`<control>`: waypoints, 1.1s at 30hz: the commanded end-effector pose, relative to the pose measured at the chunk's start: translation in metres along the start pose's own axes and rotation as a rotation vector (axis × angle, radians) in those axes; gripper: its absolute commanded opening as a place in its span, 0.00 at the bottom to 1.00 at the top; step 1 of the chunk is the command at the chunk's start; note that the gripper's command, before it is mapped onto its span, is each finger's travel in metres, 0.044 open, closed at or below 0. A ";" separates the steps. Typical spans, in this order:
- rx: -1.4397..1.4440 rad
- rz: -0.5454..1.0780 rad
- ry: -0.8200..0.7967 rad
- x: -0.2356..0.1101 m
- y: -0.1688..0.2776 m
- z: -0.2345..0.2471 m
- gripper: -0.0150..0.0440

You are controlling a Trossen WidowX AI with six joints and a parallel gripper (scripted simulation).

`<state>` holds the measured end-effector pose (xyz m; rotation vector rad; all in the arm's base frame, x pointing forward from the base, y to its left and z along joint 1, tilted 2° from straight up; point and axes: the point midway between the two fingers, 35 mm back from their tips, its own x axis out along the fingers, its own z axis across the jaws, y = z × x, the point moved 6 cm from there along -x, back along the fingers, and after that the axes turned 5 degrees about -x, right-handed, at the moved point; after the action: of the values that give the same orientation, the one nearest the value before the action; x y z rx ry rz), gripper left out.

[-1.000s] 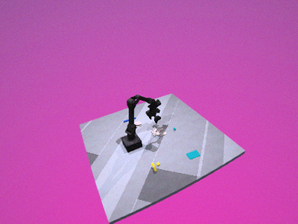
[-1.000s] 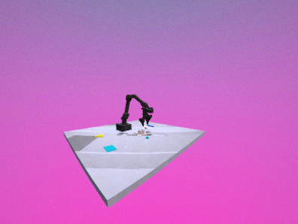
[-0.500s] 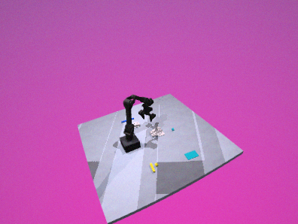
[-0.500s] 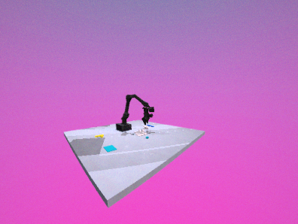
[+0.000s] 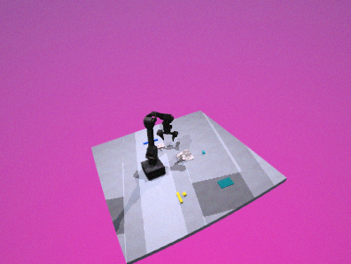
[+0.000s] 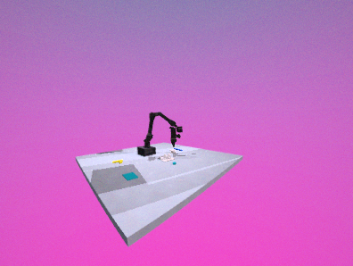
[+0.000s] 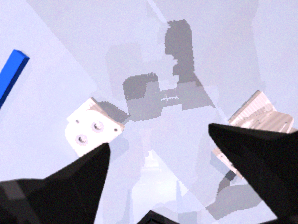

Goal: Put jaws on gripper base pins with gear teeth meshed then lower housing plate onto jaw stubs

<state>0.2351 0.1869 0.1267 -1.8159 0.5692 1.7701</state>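
Note:
The pale gripper base (image 5: 185, 155) (image 6: 167, 158) lies on the table. In the wrist view it shows at the right edge, partly hidden by a finger, with pinkish jaw shapes (image 7: 263, 120) on it; whether their teeth mesh cannot be told. The white housing plate (image 5: 160, 146) (image 7: 89, 129), with two round holes, lies flat on the table apart from the base, beyond the left fingertip in the wrist view. My gripper (image 5: 168, 138) (image 7: 159, 137) is wide open and empty, above the table between the plate and the base.
A blue bar (image 6: 177, 149) (image 7: 11, 75) lies beyond the housing plate. A small teal piece (image 5: 203, 152) (image 6: 174, 163) lies near the base. A teal plate (image 5: 225, 182) (image 6: 130, 176), a yellow bar (image 5: 179, 198) and a small yellow block (image 5: 184, 193) lie farther off.

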 end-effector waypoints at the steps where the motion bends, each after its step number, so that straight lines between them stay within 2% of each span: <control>1: -0.093 0.002 0.001 -0.002 0.000 0.015 1.00; 21: -0.507 0.010 -0.008 -0.007 0.005 0.083 1.00; 26: -0.520 0.010 -0.008 -0.007 0.006 0.085 1.00; 33: -0.520 0.010 -0.008 0.033 0.007 0.085 1.00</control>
<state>0.1677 0.2395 0.1118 -2.1308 0.1049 2.0558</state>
